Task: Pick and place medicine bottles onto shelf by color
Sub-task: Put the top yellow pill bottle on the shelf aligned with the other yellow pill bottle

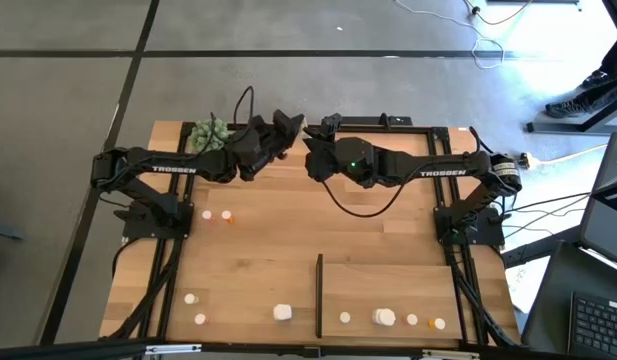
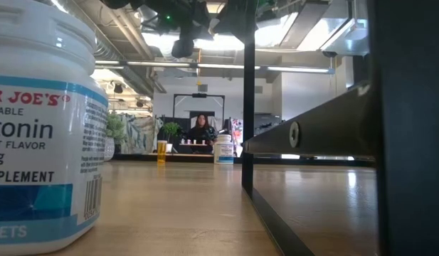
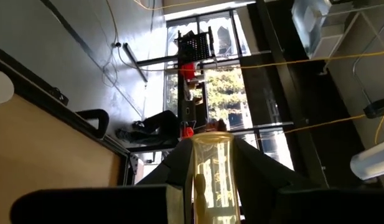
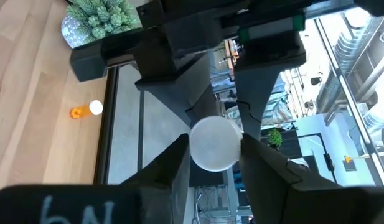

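Both hands meet mid-air over the worktop's (image 1: 258, 250) far edge. Left hand (image 3: 213, 165) pinches a translucent orange medicine bottle (image 3: 211, 171); its white round cap (image 4: 215, 144) sits between the right hand's (image 4: 215, 149) narrowed fingers, touching both. Green spiky plant ball (image 1: 207, 134) just beside the left hand. Light-wood shelf (image 1: 408, 290) well apart, at the near edge.

4 bottles (image 1: 392, 318) on the shelf (image 1: 388, 290) — 5 left of it

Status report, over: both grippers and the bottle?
Left gripper shut on translucent orange plastic medicine bottle, above table's far edge. Right gripper clamps its white cap. Nothing blocking.
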Controlling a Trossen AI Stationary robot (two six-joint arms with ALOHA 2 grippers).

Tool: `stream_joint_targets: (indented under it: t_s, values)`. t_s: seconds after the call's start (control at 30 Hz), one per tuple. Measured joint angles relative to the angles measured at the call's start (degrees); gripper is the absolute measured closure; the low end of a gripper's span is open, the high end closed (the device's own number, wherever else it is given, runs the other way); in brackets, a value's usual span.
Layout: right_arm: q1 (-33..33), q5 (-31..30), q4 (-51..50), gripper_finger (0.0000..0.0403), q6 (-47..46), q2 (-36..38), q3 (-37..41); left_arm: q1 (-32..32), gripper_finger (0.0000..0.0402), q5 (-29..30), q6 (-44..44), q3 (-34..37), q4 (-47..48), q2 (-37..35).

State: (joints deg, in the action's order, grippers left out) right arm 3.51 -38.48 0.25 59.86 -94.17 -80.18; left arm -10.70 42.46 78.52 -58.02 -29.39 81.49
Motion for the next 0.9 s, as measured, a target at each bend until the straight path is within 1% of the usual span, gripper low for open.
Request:
stream_joint_targets:
  t_s: [0.07,0.17,0.4,0.7,0.9]
  values:
    - [0.00,0.00,0.00,0.0277,0.00,0.00,0.00,0.00,0.0324,0.00,-2.29,-0.02,-0.05,-0.02]
    - [0.00,0.00,-0.04,0.0277,0.00,0.00,0.00,0.00,0.0324,-0.09,-3.43,-0.02,-0.04,-0.02]
    - [0.00,0.00,-0.02,0.0277,0.26,0.00,0.00,0.00,0.0314,-0.20,-3.61,-0.02,0.07,-0.02]
    - [-0.04,0.02,-0.04,0.0277,0.44,0.00,0.00,-0.04,0.0310,-0.35,-0.90,0.00,0.33,-0.02]
    - [-0.02,0.04,-0.07,0.0277,0.53,0.00,0.00,-0.28,0.0309,-0.52,-2.01,0.00,0.37,-0.02]
